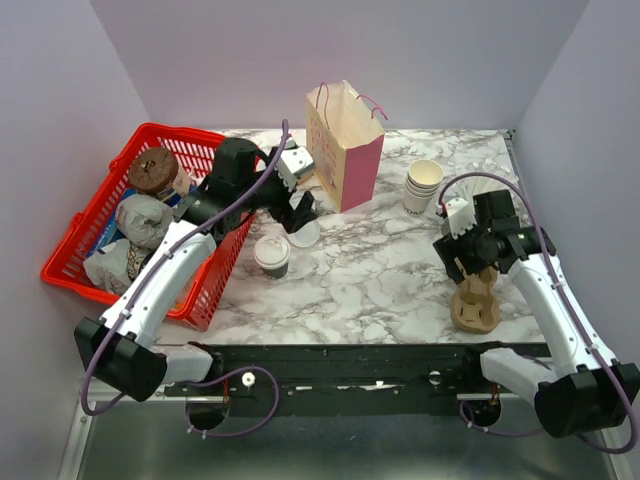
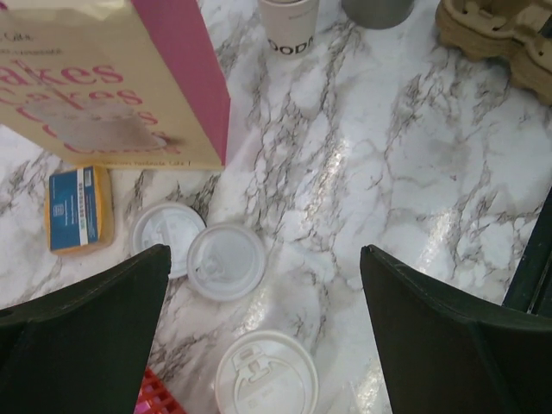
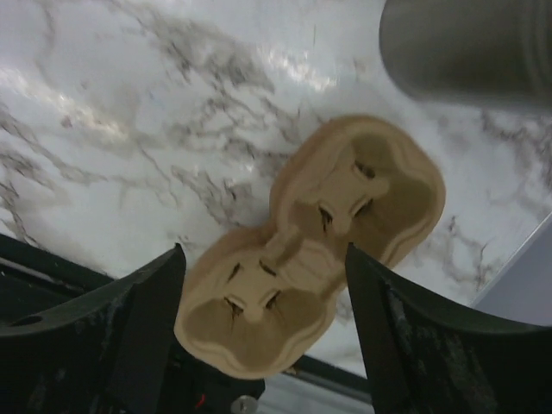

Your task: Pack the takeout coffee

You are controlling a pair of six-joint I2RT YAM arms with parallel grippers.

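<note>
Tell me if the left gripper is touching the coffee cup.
Apart. Left wrist view: marble shows between the coffee cup and both open fingers of the left gripper.

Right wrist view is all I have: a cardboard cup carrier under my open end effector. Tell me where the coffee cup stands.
Observer: The takeout coffee stands left of centre, next to the red basket, well apart from your carrier.
Operator: Report whether it is lidded.
Observer: It is. A white lid sits on top of it.
Operator: Give me the left end effector.
Observer: The left end effector hovers open and holds nothing. It is just behind the cup, over two loose lids.
</note>
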